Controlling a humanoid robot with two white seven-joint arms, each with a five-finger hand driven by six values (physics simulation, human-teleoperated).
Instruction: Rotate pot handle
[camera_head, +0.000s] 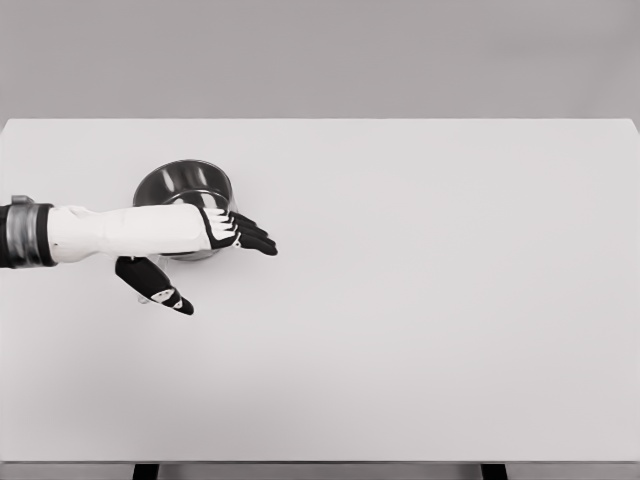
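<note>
The pot (184, 184) sits on the white tabletop (420, 300), left of the middle and toward the far edge. The left robot hand (240, 233) reaches in from the left across the pot's near rim, its fingers held straight and close together, pointing right, and gripping nothing. The thumb (160, 288) hangs down apart, on the near side. The handle is hidden, probably under the forearm, so its direction cannot be told. The right robot hand is out of view.

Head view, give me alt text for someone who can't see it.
A white robot arm reaches in from the left, its left hand with fingers extended over a steel pot on a white table. The pot's handle is hidden.
</note>
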